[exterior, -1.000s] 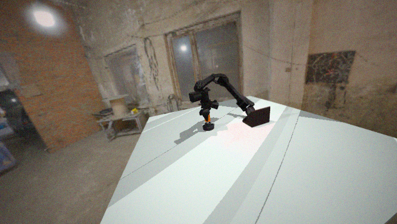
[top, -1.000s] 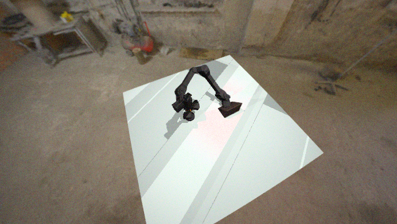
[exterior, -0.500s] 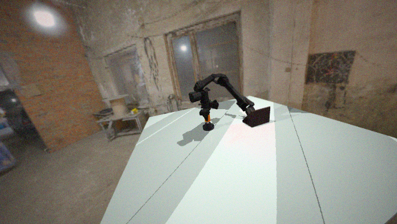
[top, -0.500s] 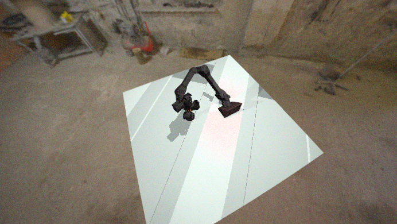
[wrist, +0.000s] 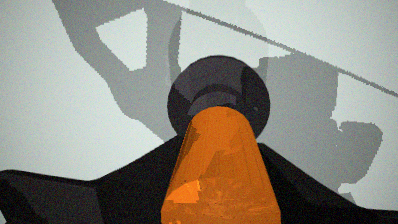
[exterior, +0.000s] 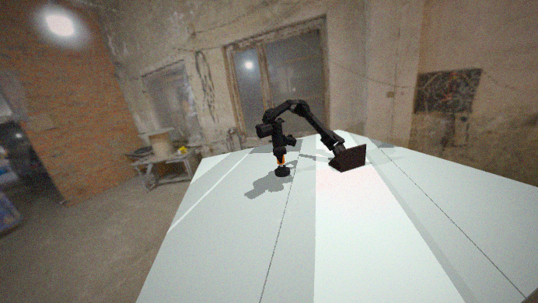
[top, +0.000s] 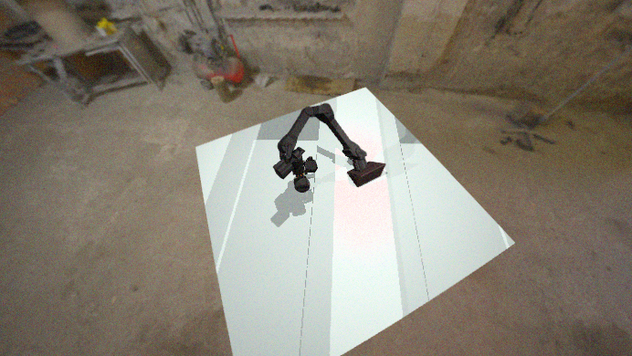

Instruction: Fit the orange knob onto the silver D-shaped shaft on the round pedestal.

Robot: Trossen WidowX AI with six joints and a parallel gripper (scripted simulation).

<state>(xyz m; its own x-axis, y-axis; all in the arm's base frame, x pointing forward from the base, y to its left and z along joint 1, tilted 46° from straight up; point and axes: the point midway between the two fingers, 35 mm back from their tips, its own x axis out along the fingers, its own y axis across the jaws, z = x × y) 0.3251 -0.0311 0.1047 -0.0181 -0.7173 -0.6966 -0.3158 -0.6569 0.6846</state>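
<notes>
The orange knob [exterior: 283, 159] [wrist: 220, 165] is upright between the fingers of my gripper [exterior: 281, 157] [wrist: 219, 146], which is shut on it. The black round pedestal [top: 301, 190] [exterior: 282, 172] [wrist: 218, 70] stands on the table directly below the knob. In the exterior view a small gap shows between the knob's lower end and the pedestal, with a light sliver that looks like the shaft. In the wrist view the knob covers the pedestal's middle, so the shaft's flat side and the knob's hole are hidden. Whether the shaft's tip is inside the hole cannot be told.
The arm's dark base [top: 366, 174] [exterior: 348, 159] stands on the pale table [top: 365, 283] [exterior: 350, 249], to the right of the pedestal in the top and exterior views. Arm shadows and light bands cross the table around the pedestal.
</notes>
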